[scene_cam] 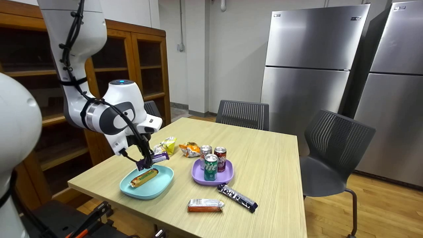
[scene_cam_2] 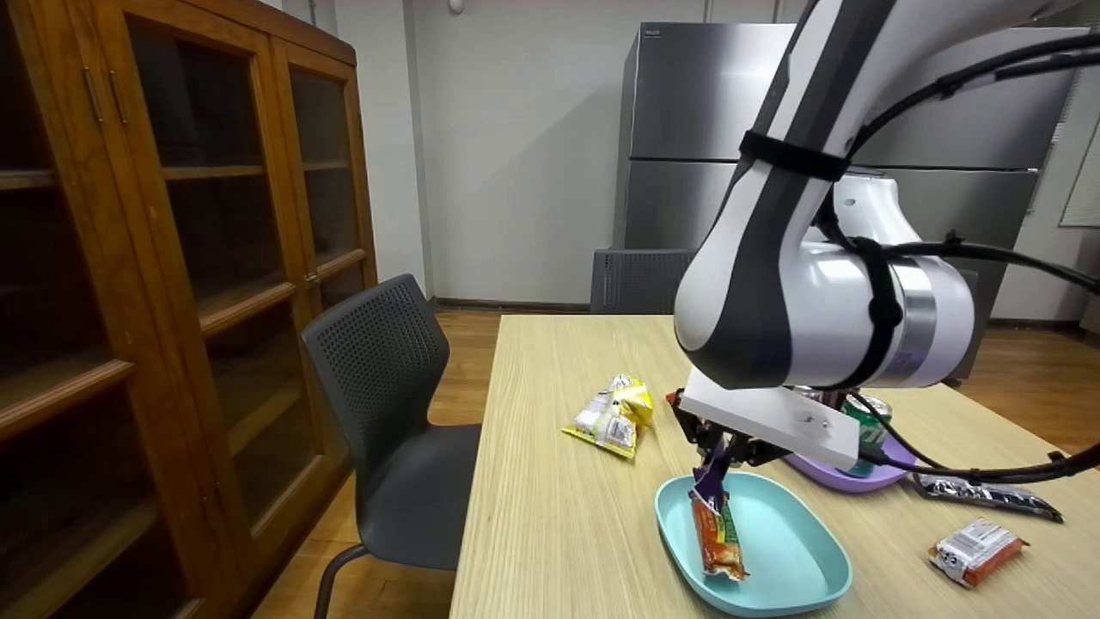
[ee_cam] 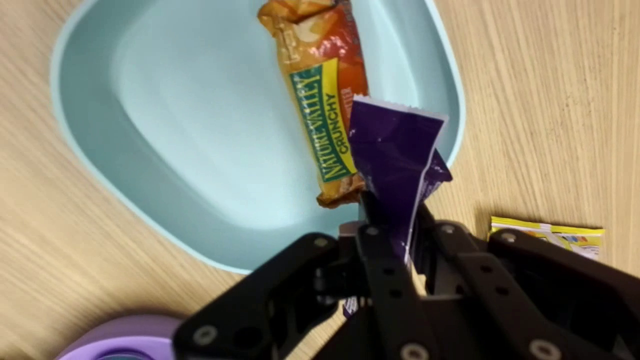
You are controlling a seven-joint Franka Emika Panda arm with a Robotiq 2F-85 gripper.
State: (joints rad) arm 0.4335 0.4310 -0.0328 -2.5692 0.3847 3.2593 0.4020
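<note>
My gripper (scene_cam: 147, 159) is shut on a purple wrapped bar (scene_cam: 160, 157) and holds it above the turquoise plate (scene_cam: 162, 185). In the wrist view the bar's purple end (ee_cam: 395, 140) sticks out beyond the fingertips (ee_cam: 397, 207). Its middle is hidden by the fingers. A Nature Valley bar (ee_cam: 320, 95) lies on the turquoise plate (ee_cam: 170, 130), partly behind the purple bar. In an exterior view the purple wrapper (scene_cam_2: 710, 486) hangs in front of the Nature Valley bar (scene_cam_2: 718, 542) on the plate (scene_cam_2: 799, 542).
A purple plate (scene_cam: 196, 178) holds a green can (scene_cam: 210, 169), a dark red can (scene_cam: 220, 160) and a silver can (scene_cam: 205, 153). A yellow bag (scene_cam_2: 612, 417), an orange bag (scene_cam: 189, 149), a dark bar (scene_cam: 237, 197) and a red-white packet (scene_cam: 205, 205) lie on the table. Chairs (scene_cam: 243, 114) stand around.
</note>
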